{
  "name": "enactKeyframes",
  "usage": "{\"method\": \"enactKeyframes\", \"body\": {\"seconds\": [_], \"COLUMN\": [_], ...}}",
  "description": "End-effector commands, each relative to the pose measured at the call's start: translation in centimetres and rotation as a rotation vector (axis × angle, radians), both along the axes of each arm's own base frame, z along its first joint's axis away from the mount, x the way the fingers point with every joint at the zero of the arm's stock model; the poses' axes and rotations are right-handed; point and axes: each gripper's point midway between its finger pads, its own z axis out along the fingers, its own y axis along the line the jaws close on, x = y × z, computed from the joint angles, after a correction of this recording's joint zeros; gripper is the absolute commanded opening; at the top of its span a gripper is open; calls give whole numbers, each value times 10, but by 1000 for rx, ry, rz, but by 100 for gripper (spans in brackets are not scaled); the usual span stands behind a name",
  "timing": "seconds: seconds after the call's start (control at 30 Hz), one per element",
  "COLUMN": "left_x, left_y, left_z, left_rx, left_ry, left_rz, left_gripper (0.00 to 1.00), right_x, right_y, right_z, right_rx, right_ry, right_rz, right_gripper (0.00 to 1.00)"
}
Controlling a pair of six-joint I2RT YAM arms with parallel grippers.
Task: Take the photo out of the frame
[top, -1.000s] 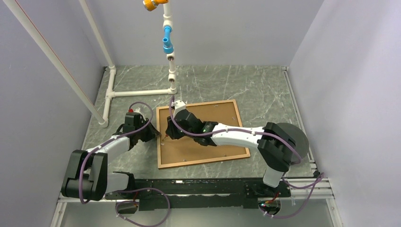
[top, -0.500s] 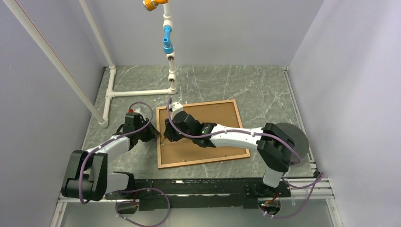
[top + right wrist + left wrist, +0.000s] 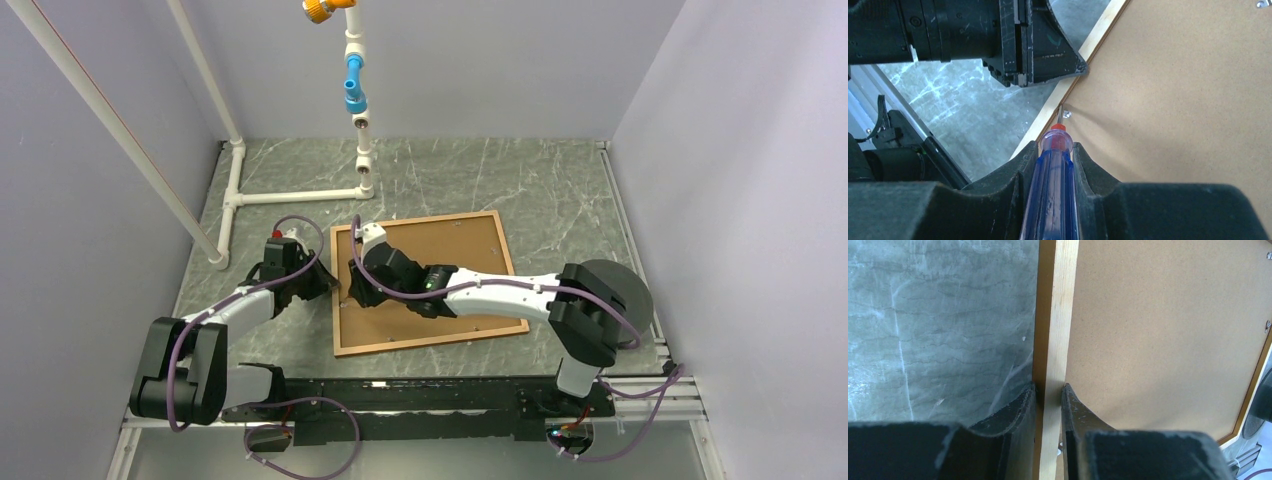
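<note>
Lying face down near the middle of the bench (image 3: pixel 450 170), the frame (image 3: pixel 430 339) shows only its brown backing board (image 3: pixel 460 240), so the photo is hidden from every view, presumably trapped underneath it. The left pincer (image 3: pixel 1048 390) is clamped across the frame's nine o'clock rail, one finger outside and one on the board side, apparently to pin the frame against sliding. The right pincer (image 3: pixel 1054 147), reaching in from four o'clock, is closed on a blue screwdriver (image 3: pixel 1050 190). Its tip meets a small metal tab (image 3: pixel 1066 114) at the board's nine o'clock edge, just beside the left fingers (image 3: pixel 1048 50). The likely aim is to swing that tab aside, since it seems to lock the board in.
</note>
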Motion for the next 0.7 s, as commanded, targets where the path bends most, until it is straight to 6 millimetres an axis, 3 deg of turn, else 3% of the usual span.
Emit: {"method": "enactKeyframes", "body": {"seconds": [0.0,0.37,0.53,0.67], "left_x": [-12,-12,-12,-11], "left_y": [9,7,7,7], "left_z": [-18,-17,-16,-17], "left_rx": [51,48,47,48], "left_ry": [57,50,48,50], "left_rz": [3,-13,-17,-18], "left_gripper": [0,0,0,0], "right_x": [-20,-27,-21,-12], "right_y": [-9,3,-3,-19], "right_z": [-2,-9,-9,-13], "right_rx": [-67,-163,-241,-324], "right_ry": [39,14,-13,-20], "right_rz": [24,182,185,114], "right_gripper": [0,0,0,0]}}
